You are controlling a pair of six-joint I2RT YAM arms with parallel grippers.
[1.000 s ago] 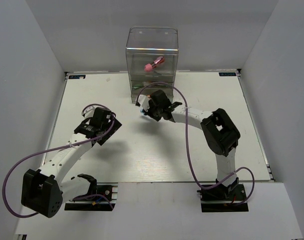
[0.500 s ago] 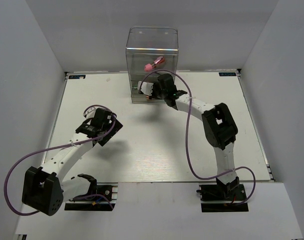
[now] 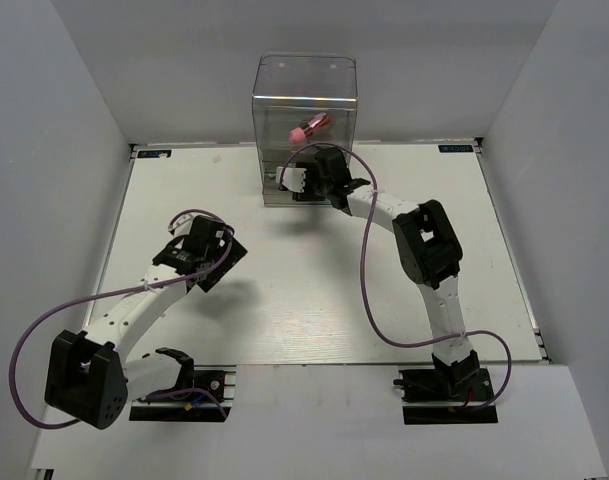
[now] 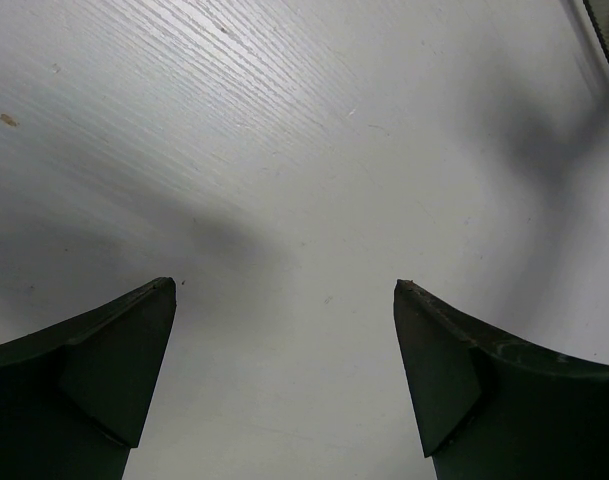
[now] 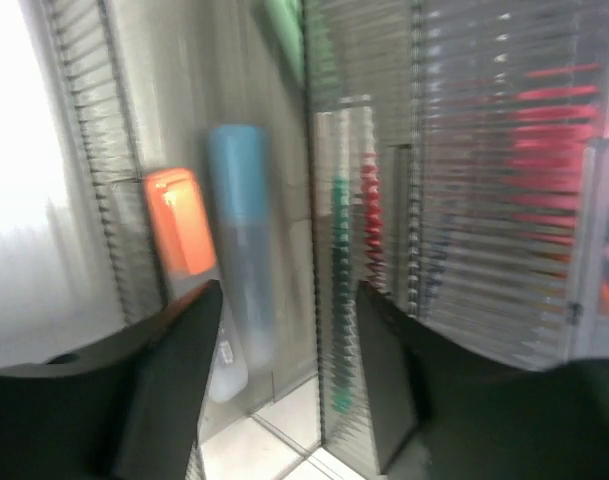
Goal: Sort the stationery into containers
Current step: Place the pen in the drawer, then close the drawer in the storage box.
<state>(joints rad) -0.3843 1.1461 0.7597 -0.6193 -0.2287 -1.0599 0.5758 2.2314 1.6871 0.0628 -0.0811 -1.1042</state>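
L end effector (image 4: 284, 295): fingers wide apart, nothing between. Dark matte wedge tips, lower parts cut off by frame edge. Hangs over bare table (image 4: 314, 120), which is white w/ fine wood-grain texture.
R end effector (image 5: 289, 295): pressed up to front of box (image 3: 304, 80), fingers apart, not clamped on anything. Black smooth fingers; whole wrist view blurred.
box: tall, clear hard plastic, squarish, far-centre of table. Lower part = stacked see-through drawers, walls finely ribbed.
marker (image 5: 239, 215): blue cap, whitish barrel, upright, just past the finger gap on its L side. Can't tell if it touches a finger.
orange piece (image 5: 180, 235): rounded, glossy, just L of marker; too blurred to ID.
green bar (image 5: 284, 25): pale, cut off by top edge.
red pen (image 5: 369, 220) + green pen (image 5: 339, 230): thin, upright, behind ribbed wall, smeared by the ribs.
pink tube (image 3: 307, 127): stubby, tilted, in box upper part, seen thru wall.
Hidden: R fingertips behind wrist in top view; drawer contents unreadable there.
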